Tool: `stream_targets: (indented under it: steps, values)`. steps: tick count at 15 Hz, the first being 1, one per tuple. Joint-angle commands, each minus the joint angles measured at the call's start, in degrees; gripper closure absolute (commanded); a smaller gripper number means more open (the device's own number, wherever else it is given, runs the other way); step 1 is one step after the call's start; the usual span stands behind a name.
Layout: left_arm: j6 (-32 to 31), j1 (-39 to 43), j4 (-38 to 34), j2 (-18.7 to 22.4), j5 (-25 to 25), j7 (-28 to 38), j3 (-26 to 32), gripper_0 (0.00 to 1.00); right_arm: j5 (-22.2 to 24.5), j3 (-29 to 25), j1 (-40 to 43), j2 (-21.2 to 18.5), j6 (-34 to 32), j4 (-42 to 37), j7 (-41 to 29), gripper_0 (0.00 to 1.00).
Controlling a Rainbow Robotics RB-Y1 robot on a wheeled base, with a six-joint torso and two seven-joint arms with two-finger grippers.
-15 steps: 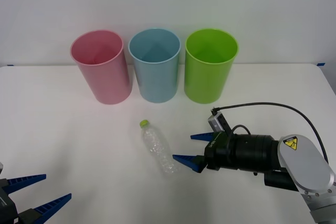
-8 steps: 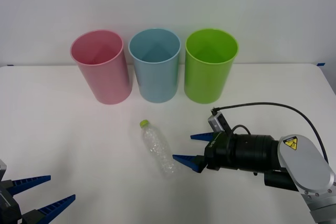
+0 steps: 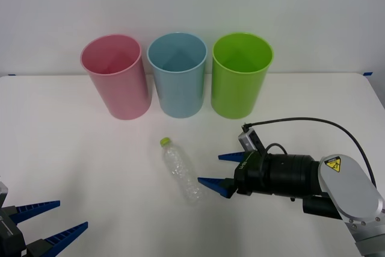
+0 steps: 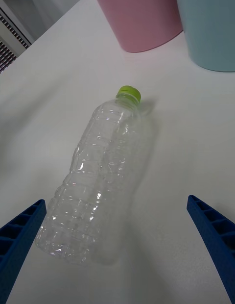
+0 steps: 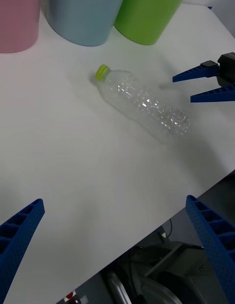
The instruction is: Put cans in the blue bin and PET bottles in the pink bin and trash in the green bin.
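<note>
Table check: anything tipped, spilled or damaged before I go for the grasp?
Only the PET bottle stands out: it lies on its side on the table, crinkled, cap toward the bins, beside the open right gripper. The pink bin, blue bin and green bin stand upright. No spill.

Bright, even overhead lighting. Bins [image 3: 177, 76] cast faint shadows; bottle [image 4: 98, 179] shows small specular highlights and a soft shadow. Table [image 3: 72, 148] nearly overexposed. All views sharp.
</note>
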Motion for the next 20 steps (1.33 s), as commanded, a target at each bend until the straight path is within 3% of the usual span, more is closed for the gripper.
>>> stream_targets:
  steps: [1, 11, 20]
  values:
    - [0.0, 0.0, 0.0, 0.0, 0.0, 0.0, 0.0, 0.00, 0.0, 0.0, 0.0, 0.0, 0.0, 0.0, 0.0, 0.00]
    - [0.0, 0.0, 0.0, 0.0, 0.0, 0.0, 0.0, 0.00, -0.1, 0.2, 1.5, 0.5, -0.1, 0.9, 0.2, 0.00]
    - [0.0, 0.0, 0.0, 0.0, 0.0, 0.0, 0.0, 0.00, -4.7, -0.4, 1.8, 0.2, 0.0, -2.5, 0.6, 0.00]
